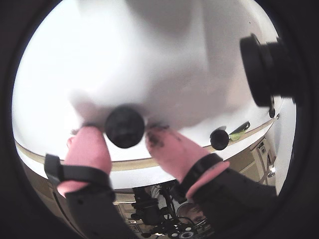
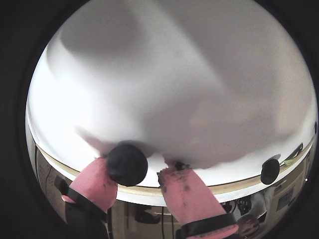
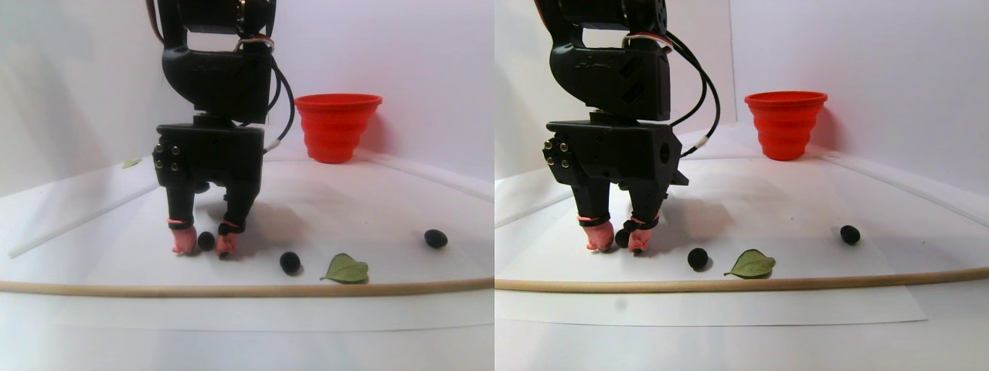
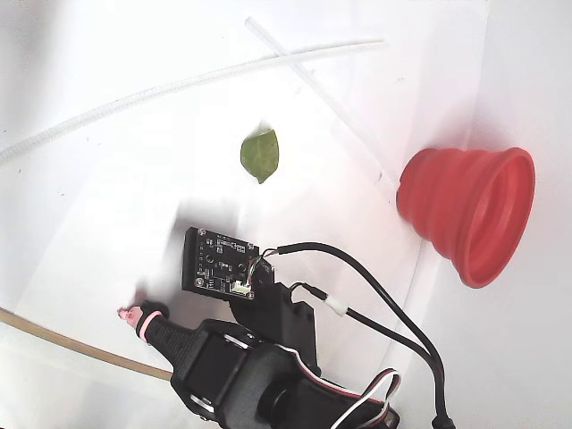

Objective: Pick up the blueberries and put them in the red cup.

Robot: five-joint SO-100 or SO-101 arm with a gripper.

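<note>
Gripper (image 3: 205, 246) narrowly brackets one blueberry (image 1: 124, 126), pink fingertips (image 1: 88, 147) not clearly clamped; berry may roll toward 6 o'clock on closing.

Three blueberries were visible in the stereo pair view: one (image 3: 205, 240) between the pink fingertips, a second (image 3: 290, 262) just beside a leaf, and a third (image 3: 436, 238) well apart to the right. There was one red cup (image 3: 337, 125). Two green leaves were counted, one (image 3: 345, 269) near the front and one (image 3: 130, 163) far at the back. One gripper (image 3: 205, 244) was present, with two fingers.
</note>
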